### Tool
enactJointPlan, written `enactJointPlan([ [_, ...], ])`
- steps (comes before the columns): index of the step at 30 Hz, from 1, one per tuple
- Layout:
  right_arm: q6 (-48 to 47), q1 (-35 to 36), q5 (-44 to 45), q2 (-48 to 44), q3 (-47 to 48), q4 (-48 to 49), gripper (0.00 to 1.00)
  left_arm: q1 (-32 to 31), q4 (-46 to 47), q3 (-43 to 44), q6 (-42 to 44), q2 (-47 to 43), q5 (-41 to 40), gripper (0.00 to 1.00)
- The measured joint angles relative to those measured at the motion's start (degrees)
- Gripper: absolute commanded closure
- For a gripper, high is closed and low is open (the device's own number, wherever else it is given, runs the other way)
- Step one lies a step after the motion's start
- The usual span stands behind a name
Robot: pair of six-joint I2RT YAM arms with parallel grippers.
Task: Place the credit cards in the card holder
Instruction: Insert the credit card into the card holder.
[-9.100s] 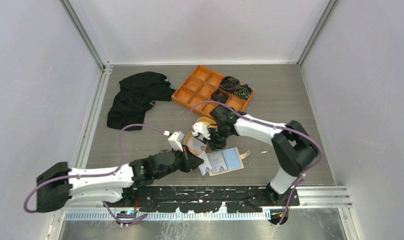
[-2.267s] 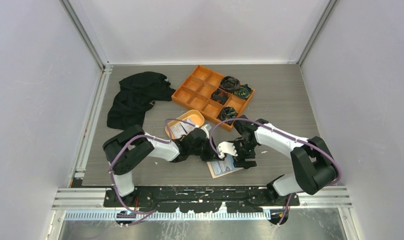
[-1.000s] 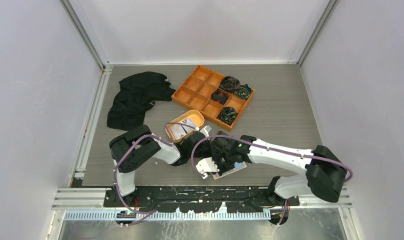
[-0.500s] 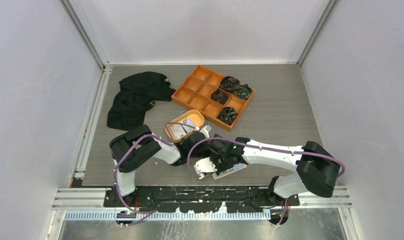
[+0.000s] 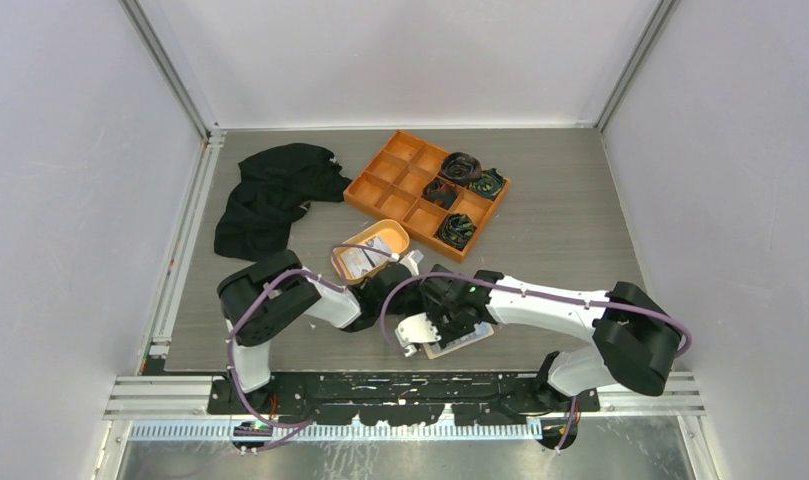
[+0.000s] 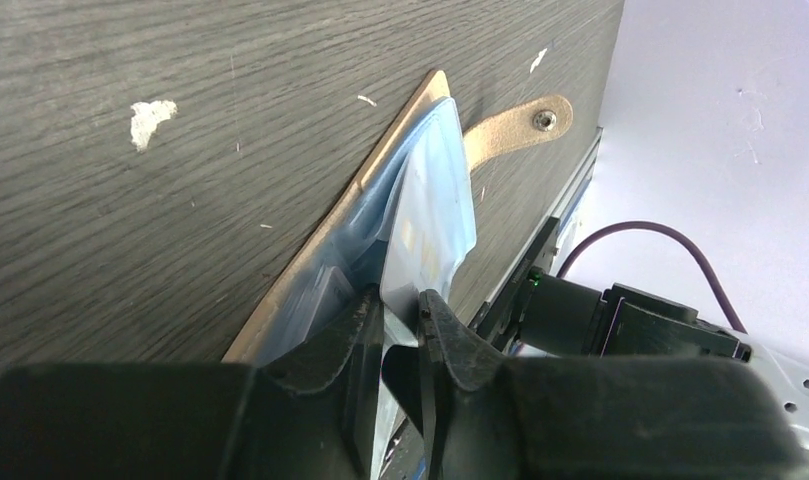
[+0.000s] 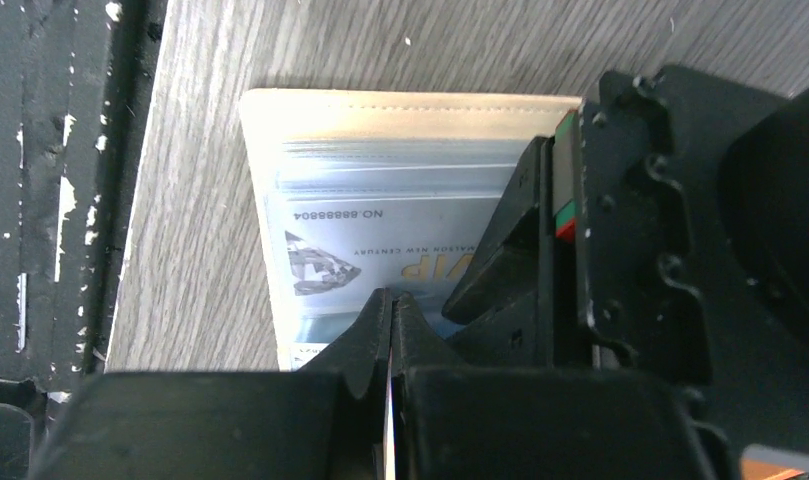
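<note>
Card holder point(image 5: 472, 338): you have it lying open and flat on the wood-grain table point(image 5: 560, 230), on the near side of the oval orange dish point(image 5: 392, 232), toward the arm bases. It is beige-tan with a stitched edge. Its snap tab point(image 6: 510, 128) lies flat on the side away from the dish. The inner face carries clear plastic sleeves. One sleeve shows a white printed card point(image 7: 380, 250) with dark lettering and a diamond emblem.

Left gripper point(image 6: 402, 330): your jaws stand narrowly apart with a pale, light-blue card point(image 6: 430, 220) upright between them. Its far edge leans into the holder's sleeves. You cannot tell from the wrist view whether the fingers point(image 6: 360, 325) are pinching it.

Right gripper point(image 7: 390, 305): your jaws are closed tip to tip with something thin between them. They sit directly over the holder's sleeves, above the printed card.

More credit cards point(image 5: 365, 258) lie in the dish, right beside the left gripper's body.
</note>
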Motion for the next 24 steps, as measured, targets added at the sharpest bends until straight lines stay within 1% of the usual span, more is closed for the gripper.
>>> enactJointPlan([
  [8,-0.59,-4.92,0.0,0.07,0.0,-3.45,0.99,0.63,-4.26,-1.46,1.81,-3.65,-0.31,0.75],
  [14,-0.7,-7.1,-0.09,0.04,0.0,-4.9,0.96,0.63,-11.34,-2.1,4.52,-8.11,-1.77,0.75],
  [15,-0.66,-7.41,-0.35,0.04,0.0,-5.03,0.95,0.63,-12.76,-2.19,5.11,-9.05,-2.16,0.75],
  [16,-0.61,-7.85,-0.85,-0.04,0.02,-5.25,0.92,0.63,-14.25,-2.21,5.86,-10.01,-2.54,0.75],
  [20,-0.22,-10.8,-6.01,-1.6,0.83,-7.61,0.81,0.63,-20.31,-2.25,8.9,-14.91,-4.31,0.75],
  [24,0.44,-15.39,-12.28,-6.01,2.23,-9.73,0.7,0.7,-23.93,-2.56,12.09,-20.96,-5.75,0.77],
])
